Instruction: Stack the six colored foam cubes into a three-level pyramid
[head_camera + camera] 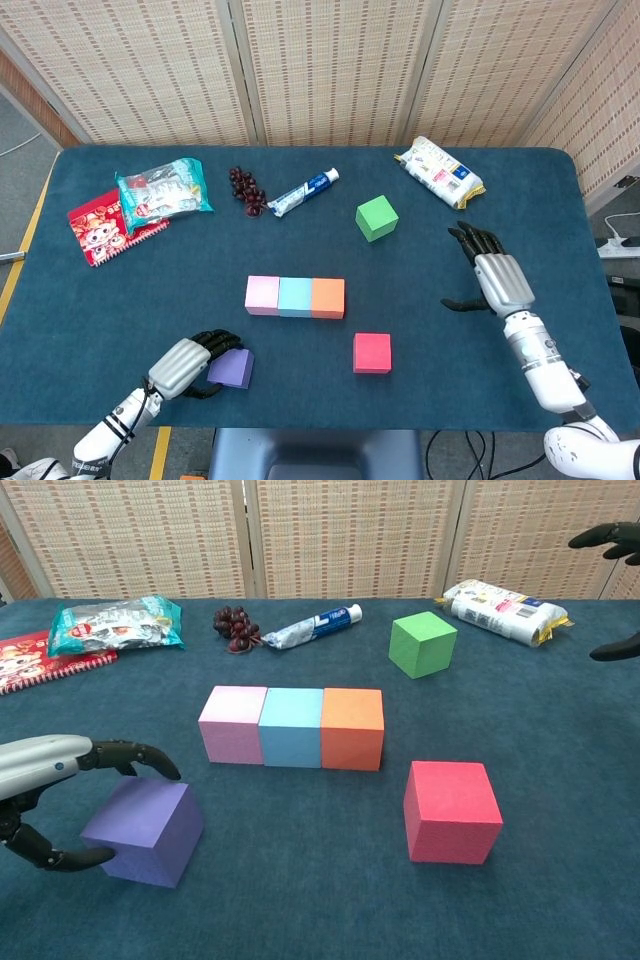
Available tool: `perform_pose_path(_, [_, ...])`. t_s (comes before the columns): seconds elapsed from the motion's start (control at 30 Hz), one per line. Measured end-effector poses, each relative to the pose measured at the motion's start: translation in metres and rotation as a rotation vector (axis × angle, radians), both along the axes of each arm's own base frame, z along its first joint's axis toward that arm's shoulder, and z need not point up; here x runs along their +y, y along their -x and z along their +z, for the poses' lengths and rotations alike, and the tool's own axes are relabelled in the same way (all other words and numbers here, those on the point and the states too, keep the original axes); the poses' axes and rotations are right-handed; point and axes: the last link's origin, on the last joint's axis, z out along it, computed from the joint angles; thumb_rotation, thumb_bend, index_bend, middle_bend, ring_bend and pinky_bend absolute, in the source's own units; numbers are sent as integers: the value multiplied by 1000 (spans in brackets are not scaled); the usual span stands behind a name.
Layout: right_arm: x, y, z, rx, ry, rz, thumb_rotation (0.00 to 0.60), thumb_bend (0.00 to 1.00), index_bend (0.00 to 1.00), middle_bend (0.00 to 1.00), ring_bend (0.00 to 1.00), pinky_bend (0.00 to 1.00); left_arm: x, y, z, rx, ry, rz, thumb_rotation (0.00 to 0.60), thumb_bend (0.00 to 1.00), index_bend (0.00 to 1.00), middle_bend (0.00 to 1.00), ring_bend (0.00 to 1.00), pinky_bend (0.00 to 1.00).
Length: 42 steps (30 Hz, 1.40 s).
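Base row is laid: pink, blue and orange cubes (pixel 291 726) touching. Left hand (pixel 52 796) curls around the purple cube (pixel 143 830), fingers apart, grip not closed. Right hand (pixel 496 278) hangs spread and empty. Next: clamp, lift, seat it on the row ahead.

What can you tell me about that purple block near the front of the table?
The purple cube is a matte, foam-looking block with slightly rounded edges. It sits flat on the dark blue table, turned a little askew, at the near left, apart from the pink, blue and orange row. The left robot hand curls around its left side, dark fingers over the top edge and thumb at the lower front; a firm grip cannot be confirmed. Nothing else touches it.
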Motion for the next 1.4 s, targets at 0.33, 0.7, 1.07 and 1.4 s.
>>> perform_pose_path(0.33, [3,7,3,-19,9,-11,600,154,0,0,0,0,9,-8,7,-74,-56,20,600,308,391,394,330,436])
perform_pose_path(0.7, [8,12,19,-32,48,-16,600,154,0,0,0,0,60,-49,57,-185,-183,-9,600,305,390,367,319,419])
perform_pose_path(1.07, [13,15,26,-26,70,-39,600,154,0,0,0,0,124,-90,45,-165,-116,-45,600,314,387,353,286,366])
perform_pose_path(1.4, [14,18,27,-19,81,-63,600,153,0,0,0,0,145,-98,29,-123,-88,-70,600,311,384,347,283,355])
